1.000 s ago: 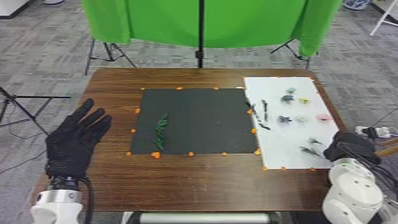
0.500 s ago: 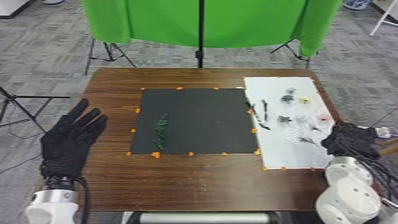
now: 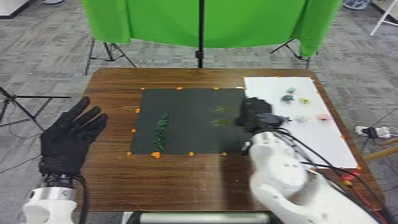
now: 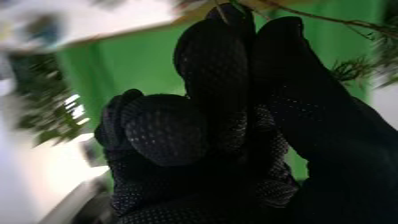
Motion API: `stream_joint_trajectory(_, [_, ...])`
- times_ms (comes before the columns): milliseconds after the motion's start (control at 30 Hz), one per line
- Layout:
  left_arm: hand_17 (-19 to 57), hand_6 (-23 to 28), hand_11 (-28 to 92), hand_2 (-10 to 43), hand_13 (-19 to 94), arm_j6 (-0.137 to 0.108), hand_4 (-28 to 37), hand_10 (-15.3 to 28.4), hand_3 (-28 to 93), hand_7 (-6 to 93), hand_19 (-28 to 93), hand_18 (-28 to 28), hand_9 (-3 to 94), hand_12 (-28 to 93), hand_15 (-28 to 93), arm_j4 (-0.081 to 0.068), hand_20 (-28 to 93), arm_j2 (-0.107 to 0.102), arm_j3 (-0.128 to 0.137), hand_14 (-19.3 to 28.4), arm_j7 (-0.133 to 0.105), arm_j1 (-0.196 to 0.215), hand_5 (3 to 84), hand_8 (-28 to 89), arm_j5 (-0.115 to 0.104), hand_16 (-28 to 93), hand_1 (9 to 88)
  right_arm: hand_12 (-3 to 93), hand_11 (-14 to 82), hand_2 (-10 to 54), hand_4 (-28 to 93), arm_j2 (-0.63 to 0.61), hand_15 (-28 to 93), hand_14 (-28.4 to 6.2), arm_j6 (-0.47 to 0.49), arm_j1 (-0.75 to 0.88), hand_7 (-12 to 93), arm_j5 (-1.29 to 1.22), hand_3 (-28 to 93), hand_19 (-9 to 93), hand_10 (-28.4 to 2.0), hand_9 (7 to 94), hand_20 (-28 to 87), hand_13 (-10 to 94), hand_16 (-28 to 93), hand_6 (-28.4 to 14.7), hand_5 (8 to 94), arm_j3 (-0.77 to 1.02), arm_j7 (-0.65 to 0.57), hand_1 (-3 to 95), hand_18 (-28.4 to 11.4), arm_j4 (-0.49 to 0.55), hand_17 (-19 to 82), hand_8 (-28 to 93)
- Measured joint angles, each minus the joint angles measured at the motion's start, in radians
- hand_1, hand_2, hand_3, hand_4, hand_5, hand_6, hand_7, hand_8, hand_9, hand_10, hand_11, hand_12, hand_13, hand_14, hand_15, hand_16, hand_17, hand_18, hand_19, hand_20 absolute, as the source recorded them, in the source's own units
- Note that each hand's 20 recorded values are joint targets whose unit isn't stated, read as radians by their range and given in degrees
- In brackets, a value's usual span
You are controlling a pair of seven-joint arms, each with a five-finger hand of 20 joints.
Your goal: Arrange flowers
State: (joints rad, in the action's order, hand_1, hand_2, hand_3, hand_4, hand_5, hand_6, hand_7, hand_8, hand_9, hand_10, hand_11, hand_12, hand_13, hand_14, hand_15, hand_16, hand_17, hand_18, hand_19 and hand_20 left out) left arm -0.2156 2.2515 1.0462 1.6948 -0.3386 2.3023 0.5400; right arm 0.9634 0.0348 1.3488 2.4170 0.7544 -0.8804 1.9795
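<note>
Gripping a sprig by its thin stem, the right hand is beside the black sheet, with the tufts over it. That hold looks slight, so the stem could roll between the fingertips and land askew; a low sweep might also nudge the blossoms on the white sheet. The left hand, fingers straight, is clear of the long strand. The wrist view gives the stem at the fingertips; the head view hides that grip but gives the layout. Whether the tufts touch the sheet, I cannot tell.
</note>
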Motion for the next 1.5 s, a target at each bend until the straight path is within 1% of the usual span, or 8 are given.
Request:
stream_joint_trajectory(200, [-11.2, 10.0, 23, 7.3, 25, 0.000, -26.0, 20.2, 80, 10.2, 52, 24.6, 35.2, 11, 47, -0.002, 11, 0.006, -0.004, 28.1, 0.029, -0.031, 39.8, -8, 0.011, -8, 23.8, 20.3, 45.2, -9.5, -28, 0.128, 75, -9.0, 0.051, -0.156, 20, -0.019, 73, 93, -12.8, 91.6, 39, 83, 17, -1.6, 91.0, -0.191, -0.002, 52.4, -22.3, -0.129, 46, 10])
stream_joint_trajectory(400, [-11.3, 10.0, 23, 7.4, 25, 0.000, -25.8, 20.3, 79, 10.2, 53, 25.0, 35.6, 11, 47, 0.000, 11, 0.010, 0.006, 28.1, 0.041, -0.028, 39.7, -8, 0.015, -8, 23.8, 19.9, 46.8, -9.5, -27, 0.176, 76, -9.9, 0.140, -0.225, 21, -0.014, 73, 93, -12.8, 93.6, 42, 85, 17, -1.6, 93.4, -0.271, -0.006, 49.5, -23.8, -0.184, 48, 10])
stream_joint_trajectory(600, [-11.4, 9.9, 22, 7.5, 25, 0.000, -25.7, 20.1, 79, 10.2, 53, 25.1, 35.4, 12, 46, 0.000, 10, 0.012, 0.009, 28.3, 0.042, -0.018, 39.7, -8, 0.016, -7, 23.8, 18.2, 50.1, -8.3, -25, 0.197, 76, -10.3, 0.174, -0.246, 25, -0.021, 74, 93, -13.2, 93.7, 45, 87, 18, -0.9, 93.7, -0.289, -0.024, 47.0, -24.8, -0.208, 49, 6])
stream_joint_trajectory(833, [-11.6, 9.8, 22, 7.6, 25, 0.002, -25.5, 20.0, 79, 10.4, 53, 25.3, 35.5, 12, 46, -0.004, 10, 0.011, -0.003, 28.4, 0.043, -0.039, 39.5, -8, 0.017, -7, 23.7, 16.2, 52.6, -4.9, -24, 0.222, 75, -10.6, 0.221, -0.283, 29, -0.090, 75, 93, -13.4, 93.7, 47, 88, 18, -0.4, 93.7, -0.317, -0.080, 45.2, -25.7, -0.225, 50, -3])
stream_joint_trajectory(900, [-11.6, 9.8, 21, 7.5, 25, 0.003, -25.5, 19.9, 79, 10.3, 53, 25.1, 35.3, 12, 46, -0.006, 10, 0.011, -0.004, 28.3, 0.043, -0.043, 39.5, -8, 0.017, -7, 23.8, 15.8, 52.8, -3.4, -23, 0.231, 75, -10.7, 0.231, -0.283, 31, -0.091, 75, 93, -13.4, 93.7, 47, 89, 18, 0.1, 93.7, -0.315, -0.079, 43.8, -25.8, -0.225, 50, -10])
stream_joint_trajectory(967, [-11.6, 9.8, 21, 7.4, 25, 0.004, -25.4, 19.8, 80, 10.3, 53, 25.0, 35.2, 12, 46, -0.008, 10, 0.011, -0.006, 28.2, 0.044, -0.048, 39.5, -8, 0.018, -7, 23.7, 15.8, 52.8, -2.6, -23, 0.239, 75, -10.7, 0.232, -0.283, 31, -0.089, 75, 93, -13.4, 93.7, 47, 89, 18, 0.2, 93.7, -0.315, -0.077, 43.3, -25.9, -0.225, 51, -13])
stream_joint_trajectory(1167, [-11.1, 9.9, 21, 7.0, 23, 0.004, -25.1, 20.1, 80, 10.0, 52, 23.8, 34.2, 11, 45, -0.014, 9, 0.010, -0.015, 27.3, 0.044, -0.061, 39.7, -8, 0.019, -7, 23.7, 15.8, 52.4, -0.4, -24, 0.255, 74, -10.8, 0.231, -0.279, 31, -0.077, 74, 93, -13.5, 93.7, 47, 89, 18, 0.9, 93.7, -0.320, -0.076, 41.0, -25.9, -0.223, 51, -14])
stream_joint_trajectory(1500, [-11.2, 10.0, 21, 7.0, 23, 0.006, -25.2, 20.2, 80, 9.8, 52, 23.8, 34.0, 11, 45, -0.018, 10, 0.009, -0.017, 27.2, 0.050, -0.071, 39.6, -8, 0.021, -8, 23.7, 15.6, 51.6, -1.5, -24, 0.270, 74, -10.9, 0.273, -0.271, 31, -0.073, 74, 93, -13.4, 93.7, 47, 89, 19, 1.3, 93.7, -0.319, -0.083, 40.1, -26.1, -0.216, 51, -15])
